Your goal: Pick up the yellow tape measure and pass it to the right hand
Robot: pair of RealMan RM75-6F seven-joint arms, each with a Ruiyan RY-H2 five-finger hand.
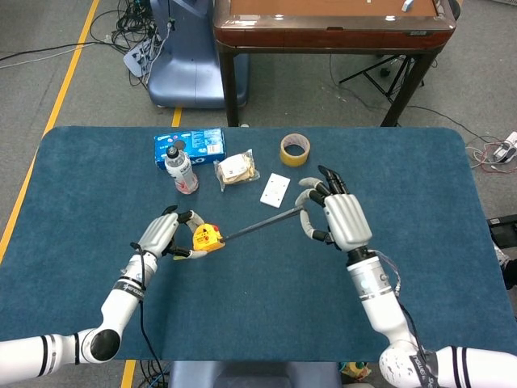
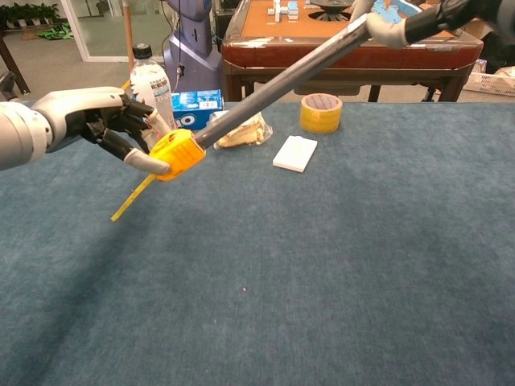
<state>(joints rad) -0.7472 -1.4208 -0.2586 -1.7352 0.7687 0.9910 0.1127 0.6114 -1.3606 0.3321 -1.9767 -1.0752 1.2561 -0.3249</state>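
Left of centre, our left hand (image 1: 164, 234) grips the yellow tape measure (image 1: 206, 237); our right hand (image 1: 335, 217) pinches its pulled-out blade (image 1: 262, 223).

Dark blue cloth-covered table (image 1: 404, 145). Left hand (image 1: 160, 235) at near left grips the yellow tape measure case (image 1: 208, 238). Grey tape blade (image 1: 262, 222) runs taut from the case up and right to the right hand (image 1: 339, 217), which pinches its end between thumb and finger, other fingers spread. Far of the blade: white flat card (image 1: 275, 190), roll of yellow tape (image 1: 294, 149), clear-wrapped snack packet (image 1: 236, 170), clear plastic bottle (image 1: 180, 170), blue box (image 1: 190, 145).
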